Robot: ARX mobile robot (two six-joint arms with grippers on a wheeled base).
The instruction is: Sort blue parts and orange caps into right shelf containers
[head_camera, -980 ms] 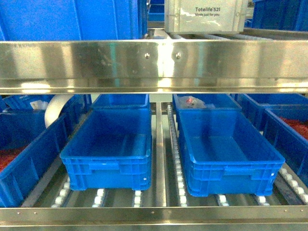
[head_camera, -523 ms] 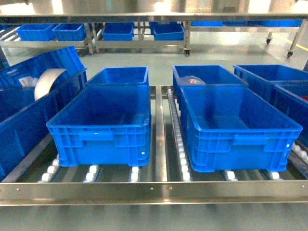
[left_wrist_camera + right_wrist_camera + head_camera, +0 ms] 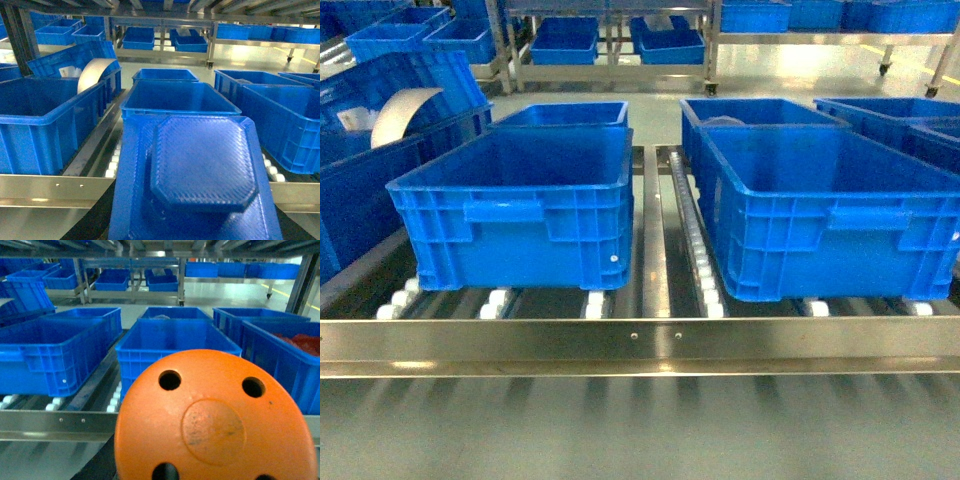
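Observation:
A blue part (image 3: 200, 170), flat with a raised octagonal boss, fills the lower left wrist view just in front of the shelf rail (image 3: 50, 187); my left gripper is shut on it, fingers hidden behind it. An orange cap (image 3: 215, 425), a round dome with several holes, fills the lower right wrist view, my right gripper shut on it, fingers hidden too. Two blue containers stand on the roller lanes: a left one (image 3: 520, 200) and a right one (image 3: 820, 210). Neither gripper shows in the head view.
The steel front rail (image 3: 640, 340) runs across the shelf's near edge, with white rollers (image 3: 695, 250) between the crates. More blue crates stand behind and beside, one at far right holding red pieces (image 3: 305, 345). A white curved sheet (image 3: 400, 110) leans in the crate at far left.
The head view has dropped: the upper shelf rail has left the frame, and the two front crates now appear from a lower, flatter angle with their front walls showing.

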